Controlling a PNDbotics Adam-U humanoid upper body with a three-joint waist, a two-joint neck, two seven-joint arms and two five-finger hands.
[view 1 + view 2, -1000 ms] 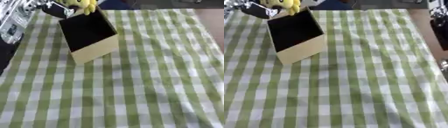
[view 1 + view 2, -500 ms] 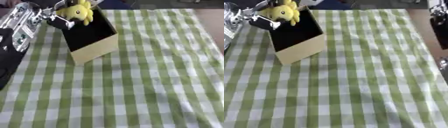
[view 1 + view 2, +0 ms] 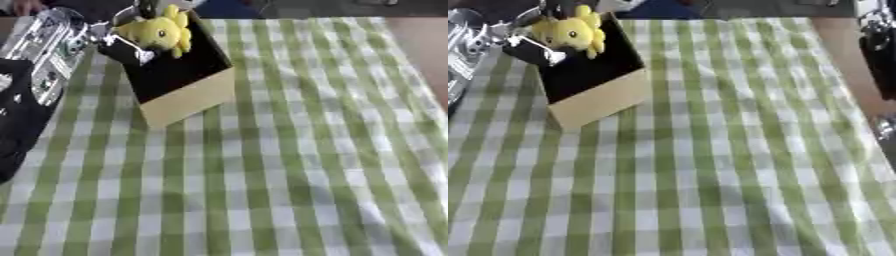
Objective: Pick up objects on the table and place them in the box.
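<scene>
Left hand point(image 3: 122, 42), black with silver joints, is positioned at the far-left corner of the scene, fingers curled around the yellow plush toy point(image 3: 160, 31). The toy is suspended over the open top of the tan cardboard box with a dark interior point(image 3: 188, 97), at the box's far-left rim. It appears not yet seated inside; part of the toy projects above the rim.

Risk assessment:
- If the fingers release here, the toy could catch on the rim and tip outward to the far-left side instead of dropping in. Cause: the toy sits over the rim edge, not over the centre of the opening.
- Lowering the hand could press on the left wall of the box and shift or tilt it. Cause: the box looks light and stands askew to the checks of the cloth, with nothing bracing it.
- The silver forearm point(image 3: 48, 50) lies just beside the box's left wall; a sideways withdrawal could drag the box.

Clearance:
- The green-and-white checked tablecloth point(image 3: 297, 165) shows no other object to the right of and nearer than the box.
- The far table edge lies just beyond the box, so room there is limited.
- Right arm point(image 3: 878, 50) shows only as dark hardware at the right border; its hand is not visible.
</scene>
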